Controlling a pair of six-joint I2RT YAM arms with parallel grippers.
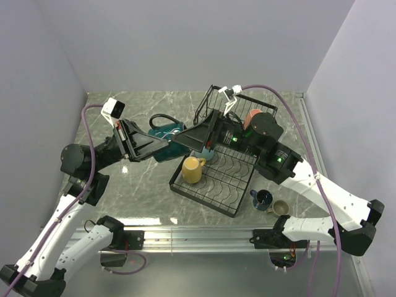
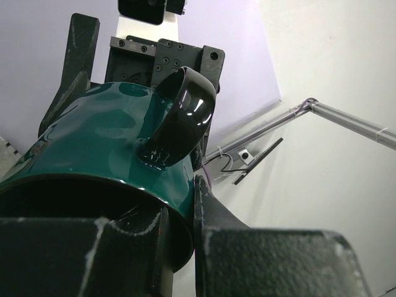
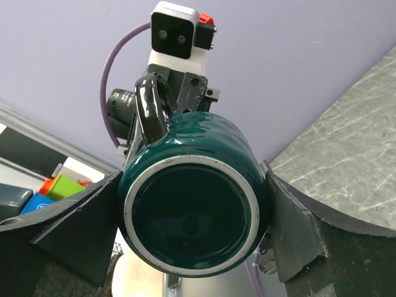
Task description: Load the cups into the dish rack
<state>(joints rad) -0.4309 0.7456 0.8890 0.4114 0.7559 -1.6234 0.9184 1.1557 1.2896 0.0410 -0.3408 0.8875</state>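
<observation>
Dark teal mug (image 2: 93,136): lies on its side, carried between both arms just left of the dish rack (image 1: 232,180); base faces the right arm.
Left gripper (image 1: 162,143): clamped on the mug's rim wall, one finger inside and one outside, which leaves the body free.
Right gripper (image 3: 192,216): fingers spread either side of the mug's body, at or against it; whether they press cannot be told.
Judged purpose: a handover toward the arm nearer the rack.
Yellow mug (image 1: 193,169): on the rack's tray.
Salmon pink mug (image 1: 252,116): in the basket.
Navy mug (image 1: 261,199), beige mug (image 1: 279,207): on the table beside the rack.
</observation>
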